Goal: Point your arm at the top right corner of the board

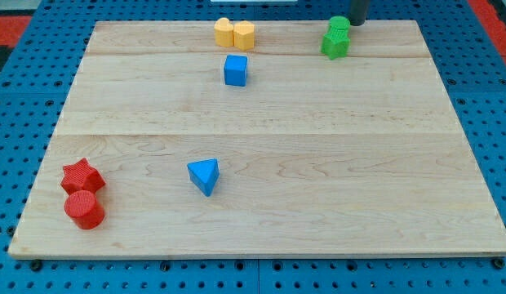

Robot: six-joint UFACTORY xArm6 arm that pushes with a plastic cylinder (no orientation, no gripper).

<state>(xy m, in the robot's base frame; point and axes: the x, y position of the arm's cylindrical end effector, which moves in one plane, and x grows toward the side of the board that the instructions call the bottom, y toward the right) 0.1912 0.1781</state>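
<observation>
Wooden board (pixel 261 131) lies on blue pegboard. At one o'clock my tip (pixel 357 24), a bare rod mostly cut off by the frame, touches two green blocks (pixel 336 37) whose shapes blur together, near the top right corner (pixel 412 26).

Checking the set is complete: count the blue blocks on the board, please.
2: a blue cube near the view's top centre, below the yellow blocks, and a blue triangle lower, left of centre. None seems hidden.
</observation>
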